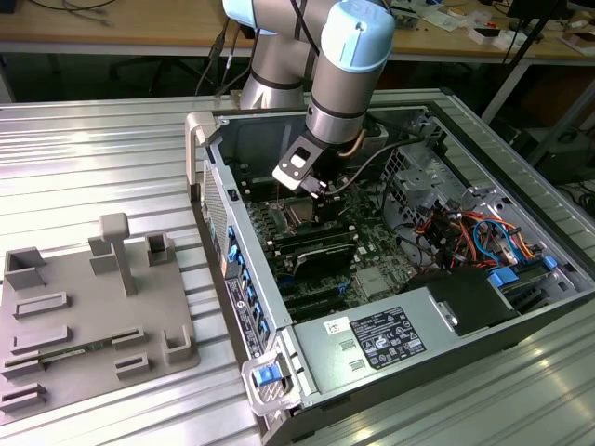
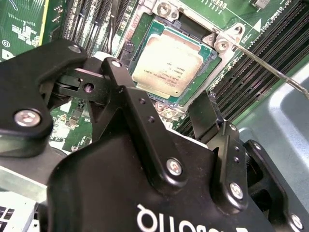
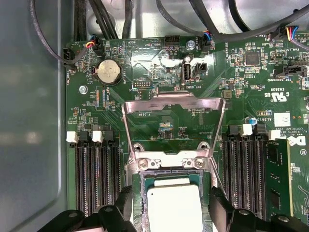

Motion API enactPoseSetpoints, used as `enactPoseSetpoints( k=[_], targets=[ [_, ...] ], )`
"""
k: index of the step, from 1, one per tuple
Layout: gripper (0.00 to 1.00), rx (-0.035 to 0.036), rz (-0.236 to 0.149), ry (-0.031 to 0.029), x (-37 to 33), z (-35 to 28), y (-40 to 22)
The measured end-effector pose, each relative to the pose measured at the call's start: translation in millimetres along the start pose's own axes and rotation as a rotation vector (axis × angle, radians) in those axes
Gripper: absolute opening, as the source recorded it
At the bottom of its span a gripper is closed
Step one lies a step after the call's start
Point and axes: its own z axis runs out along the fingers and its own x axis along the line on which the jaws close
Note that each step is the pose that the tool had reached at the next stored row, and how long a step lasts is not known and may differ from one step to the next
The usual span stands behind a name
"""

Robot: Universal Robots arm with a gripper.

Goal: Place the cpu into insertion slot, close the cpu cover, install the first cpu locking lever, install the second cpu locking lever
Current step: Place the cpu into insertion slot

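Observation:
The cpu (image 3: 173, 208) (image 2: 166, 60), pale metal top with a green border, lies flat in the insertion slot (image 3: 169, 164) (image 2: 205, 72) on the green motherboard. The cpu cover (image 3: 140, 107), a thin silvery frame with a square window, stands swung up off the slot. A thin metal locking lever (image 2: 270, 67) sticks out past one corner of the slot, unlatched. My gripper (image 3: 171, 210) (image 2: 159, 92) hovers just above the chip, open, with one black finger (image 3: 124, 205) on each side and a gap to the chip's edges. In the exterior view the gripper (image 1: 314, 190) reaches down into the open computer case.
Long black memory slots (image 3: 96, 179) flank the socket, with a memory stick (image 3: 275, 179) in one. A coin battery (image 3: 108, 72) and black cables (image 3: 207, 19) lie beyond the cover. The case wall (image 3: 29, 121) is close. A grey fixture plate (image 1: 93, 316) lies outside the case.

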Motion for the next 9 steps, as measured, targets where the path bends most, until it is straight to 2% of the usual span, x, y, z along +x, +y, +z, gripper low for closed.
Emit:
enactPoseSetpoints(
  k=[9],
  targets=[
    [0.74,0.0000,-0.005,-0.0002,-0.1,0.0,0.0]
  ],
)
